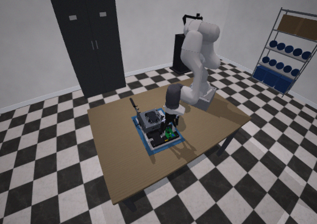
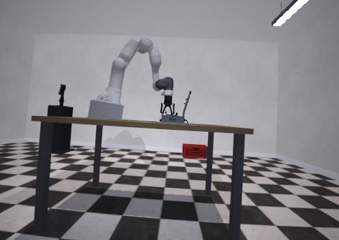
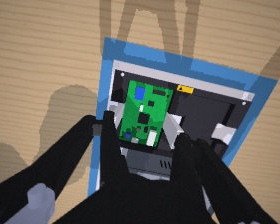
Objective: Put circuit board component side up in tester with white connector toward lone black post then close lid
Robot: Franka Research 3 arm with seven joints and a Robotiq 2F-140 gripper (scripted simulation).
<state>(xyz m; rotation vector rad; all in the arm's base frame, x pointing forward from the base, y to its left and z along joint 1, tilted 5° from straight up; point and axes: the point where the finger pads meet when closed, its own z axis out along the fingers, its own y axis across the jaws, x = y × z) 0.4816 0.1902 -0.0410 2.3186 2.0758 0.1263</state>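
Right below the hand (image 1: pixel 169 127) (image 2: pixel 167 111) (image 3: pixel 145 125), one green circuit board (image 1: pixel 169 133) (image 3: pixel 145 114) lies component side up in the tray (image 1: pixel 153 148) (image 3: pixel 183 81). Its long axis runs crosswise to the line between the two fingers, and its one white connector (image 3: pixel 151 138) sits at the end nearer the tester (image 1: pixel 147 124) (image 2: pixel 173 119) (image 3: pixel 152 162). The hand is partly open, holding nothing, one finger to each side of the board. Beside the hand stands that single tester, its one lid (image 1: pixel 133 104) (image 2: pixel 186 104) raised. One blue mat (image 1: pixel 151 153) (image 3: pixel 109 50) and the wooden surface (image 1: pixel 119 169) (image 2: pixel 140 122) (image 3: pixel 31 30) lie beneath.
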